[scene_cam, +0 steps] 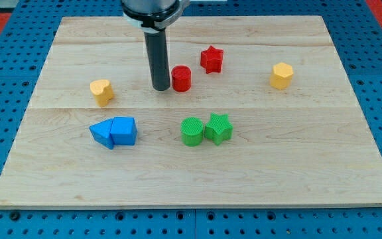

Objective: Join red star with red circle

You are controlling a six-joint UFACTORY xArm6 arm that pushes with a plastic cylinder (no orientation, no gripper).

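**Ana:** Starting with the biggest thing, what lies under everything?

**Ben:** A pale wooden board (197, 172) on a blue pegboard surface (5, 219). My tip (160, 87) is the lower end of a dark rod coming down from the view's top, standing just left of the red circle (181, 78), about touching it. It is a bare rod, so it has nothing that could open, close or grasp.

**Ana:** And the red star?

**Ben:** The red star (211, 59) sits up and to the right of the red circle, near it but apart.

**Ana:** The rest?

**Ben:** Two blue blocks touch at lower left: a blue triangle (102, 135) and another blue block (125, 131), shape unclear. A green circle (191, 131) touches a green star (219, 128). A yellow heart (101, 91) lies left, a yellow hexagon (281, 76) far right.
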